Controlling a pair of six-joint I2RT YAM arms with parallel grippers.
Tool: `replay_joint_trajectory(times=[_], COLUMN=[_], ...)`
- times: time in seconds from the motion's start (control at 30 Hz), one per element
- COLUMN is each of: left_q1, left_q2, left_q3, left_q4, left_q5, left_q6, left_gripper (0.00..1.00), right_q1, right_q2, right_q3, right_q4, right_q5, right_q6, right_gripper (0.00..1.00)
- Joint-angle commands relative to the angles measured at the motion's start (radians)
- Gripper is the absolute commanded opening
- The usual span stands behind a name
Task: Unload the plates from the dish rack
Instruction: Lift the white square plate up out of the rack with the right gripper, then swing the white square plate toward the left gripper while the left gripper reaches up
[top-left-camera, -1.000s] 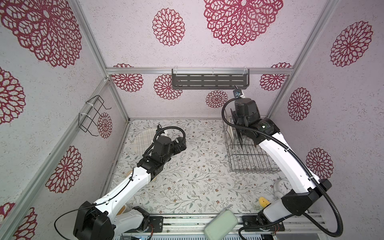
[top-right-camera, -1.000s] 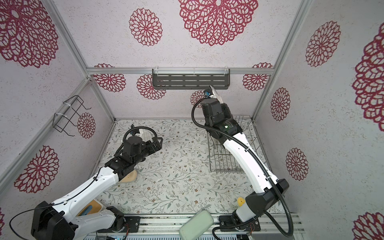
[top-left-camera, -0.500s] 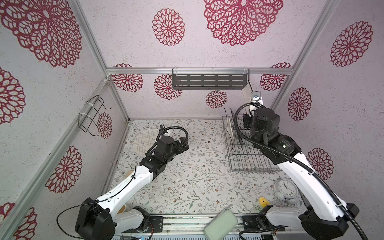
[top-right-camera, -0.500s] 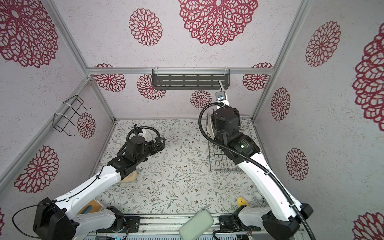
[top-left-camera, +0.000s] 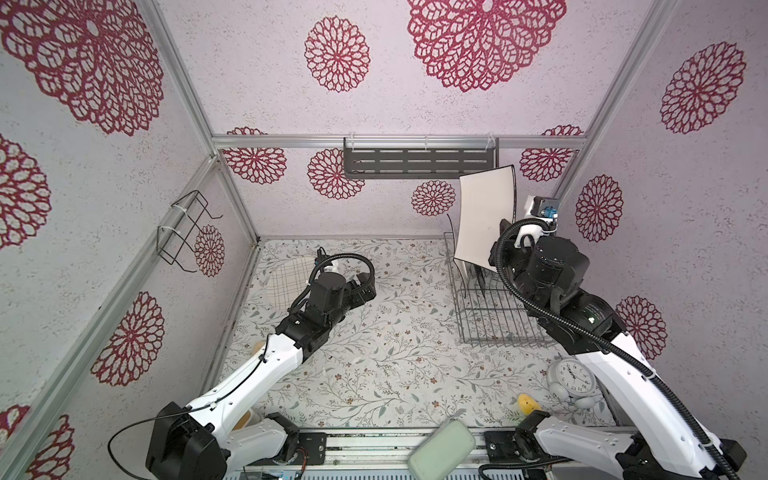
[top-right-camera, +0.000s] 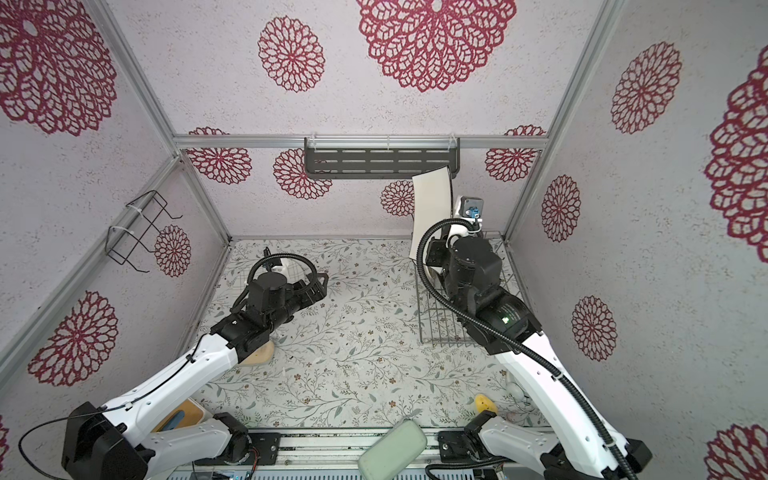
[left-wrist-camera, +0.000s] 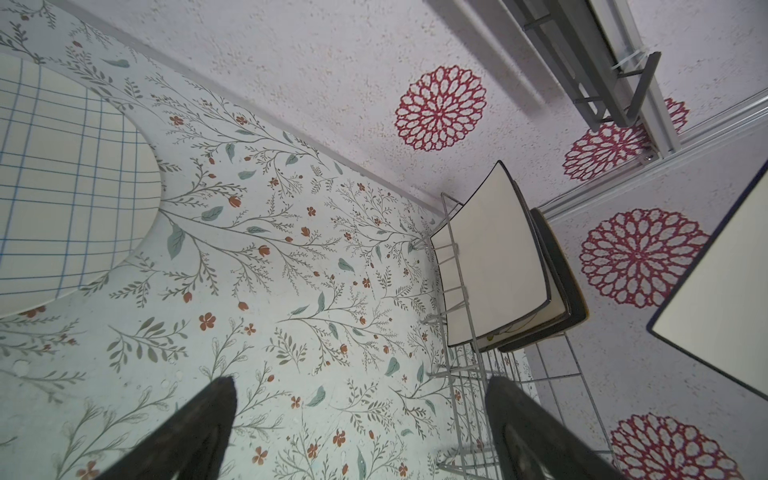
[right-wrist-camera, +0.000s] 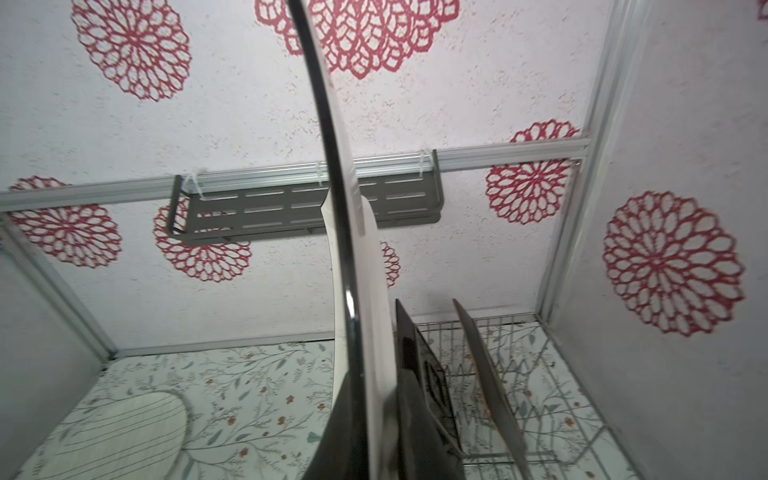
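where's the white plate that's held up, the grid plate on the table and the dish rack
white black-rimmed plate (top-left-camera: 484, 220): in a top view, middle of its white face
round grid-lined plate (top-left-camera: 289, 282): in a top view, its visible gridded face
dish rack (top-left-camera: 494, 320): in a top view, bare wire floor

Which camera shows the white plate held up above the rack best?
A top view: the white plate shows almost whole, face toward the camera. The left wrist view catches only one corner; the right wrist view sees it edge-on and very close.
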Motion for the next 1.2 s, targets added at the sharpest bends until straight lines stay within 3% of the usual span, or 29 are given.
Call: replay_joint_trajectory(times=[0.0, 0.23, 0.53, 0.73, 1.17], left_q1=[-0.005, 0.002, 0.092, 0.101, 0.112], left_q2=[-0.042, -0.114, -0.256, -0.316, -0.368], left_q3=[-0.006, -0.04, -0.106, -0.137, -0.209], left_q4=[-0.018, -0.051, -0.081, -0.08, 0.009], left_q5=[-0.023, -0.054, -0.008, -0.013, 0.044], left_q6=[0.014, 0.016, 0.019, -0.004, -0.11], left_gripper=[0.97, 0.97, 0.98, 0.98, 0.98], right_q1=[0.002, 0.002, 0.004, 0.019, 0.105], right_q2=[-0.055, -0.028, 0.028, 0.07, 0.213], right_q3=[0.005, -0.088, -0.255, -0.353, -0.373], right_q4=[0.289, 0.381, 0.582, 0.767, 1.003], right_q5=[-0.116, -0.231, -0.292, -0.27, -0.166], right_q6=[0.188, 0.36, 0.517, 0.62, 0.626], right_gripper=[0.0, 0.0, 0.0, 0.0, 0.0])
